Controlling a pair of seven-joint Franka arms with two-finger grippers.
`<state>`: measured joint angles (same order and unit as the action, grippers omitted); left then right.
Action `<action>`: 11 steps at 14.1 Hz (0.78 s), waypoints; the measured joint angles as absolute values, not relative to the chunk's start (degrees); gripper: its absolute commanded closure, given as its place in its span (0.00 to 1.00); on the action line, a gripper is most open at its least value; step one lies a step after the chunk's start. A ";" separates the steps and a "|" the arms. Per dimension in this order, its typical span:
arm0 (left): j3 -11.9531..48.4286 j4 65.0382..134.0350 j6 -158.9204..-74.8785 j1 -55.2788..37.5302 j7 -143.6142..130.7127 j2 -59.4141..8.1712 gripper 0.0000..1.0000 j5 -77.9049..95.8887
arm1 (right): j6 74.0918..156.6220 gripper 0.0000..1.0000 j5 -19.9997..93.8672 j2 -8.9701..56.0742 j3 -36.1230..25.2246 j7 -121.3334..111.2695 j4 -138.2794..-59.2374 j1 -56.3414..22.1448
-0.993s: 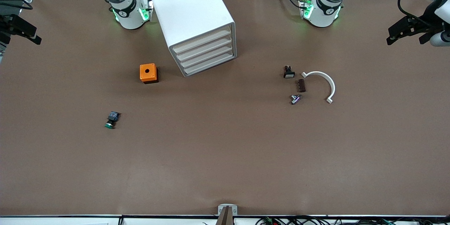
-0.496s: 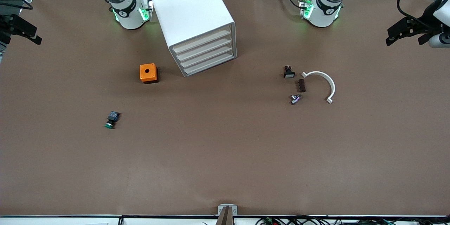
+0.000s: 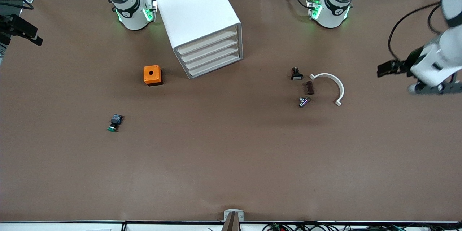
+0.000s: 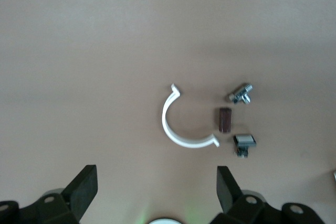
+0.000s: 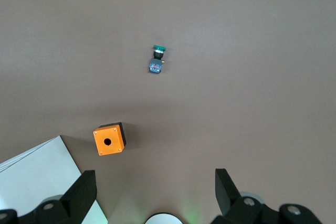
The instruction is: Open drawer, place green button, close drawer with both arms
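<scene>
The white cabinet (image 3: 196, 11) stands between the arm bases, all its drawers shut. The lowest drawer (image 3: 215, 67) has a cream front that faces the front camera. The green-capped button (image 3: 114, 123) lies on its side on the brown table, nearer the front camera than the orange box (image 3: 152, 75); it also shows in the right wrist view (image 5: 156, 60). My left gripper (image 3: 387, 69) hangs open and empty high over the left arm's end of the table; the left wrist view (image 4: 156, 177) shows its jaws wide apart. My right gripper (image 3: 22, 30) waits open and empty high over the right arm's end, as in its wrist view (image 5: 154, 178).
A black white-faced button (image 3: 296, 74), a brown block (image 3: 309, 87), a silver metal fitting (image 3: 303, 101) and a white curved clip (image 3: 330, 83) lie together toward the left arm's end. The left wrist view shows the clip (image 4: 176, 132) too.
My left gripper has swung down from the table's edge toward the cluster of small parts and toward the front camera. The right arm and all objects have not moved.
</scene>
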<state>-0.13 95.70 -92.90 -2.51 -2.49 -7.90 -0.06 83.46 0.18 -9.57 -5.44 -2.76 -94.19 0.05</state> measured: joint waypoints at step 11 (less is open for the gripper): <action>0.23 90.76 -103.78 -12.22 -37.30 -30.24 0.00 0.99 | 87.96 0.00 -0.07 4.26 -5.58 -2.76 -93.07 0.32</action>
